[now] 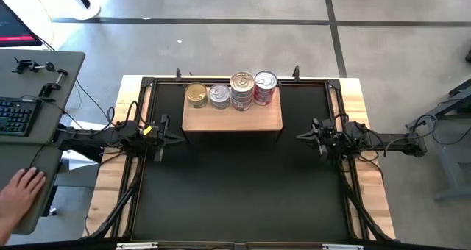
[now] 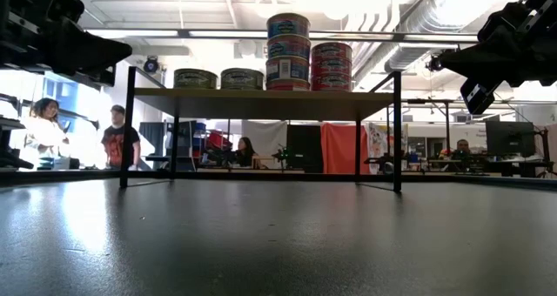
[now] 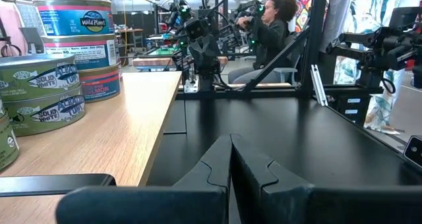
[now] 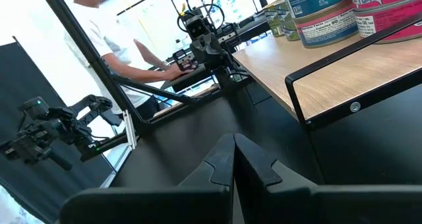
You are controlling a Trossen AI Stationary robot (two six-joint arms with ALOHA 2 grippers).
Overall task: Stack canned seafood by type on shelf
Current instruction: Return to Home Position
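— Which way does the shelf [image 1: 232,121] run?

— Its long axis goes 9 to 3 o'clock across the tabletop [image 1: 235,184], and it sits at the tabletop's 12 o'clock end. The low view shows it raised on thin black legs, with the board level.

— And the tins?

— All upright, in one row along the shelf's 12 o'clock edge. From the left there is a gold-topped green tin [image 1: 196,95], then a silver-topped green tin [image 1: 219,95]. The left wrist view shows that one as two green-labelled tins stacked. Next comes the blue-labelled stack [image 1: 242,90], four high and the tallest. Last is the red-labelled stack [image 1: 265,87], three high. Neighbours stand just beside each other.

— Where are the end effectors?

— The left end effector [image 1: 175,137] hangs above the tabletop near the shelf's left end, tips pointing to 3 o'clock. The shelf's middle lies at about 2 o'clock from it, and its fingers [image 3: 214,165] are pressed together on nothing. The right end effector [image 1: 300,137] mirrors it off the shelf's right end, pointing to 9 o'clock. From there the shelf's middle is at about 10 o'clock. Its fingers [image 4: 254,165] are also closed and empty. Neither touches the shelf or a tin.
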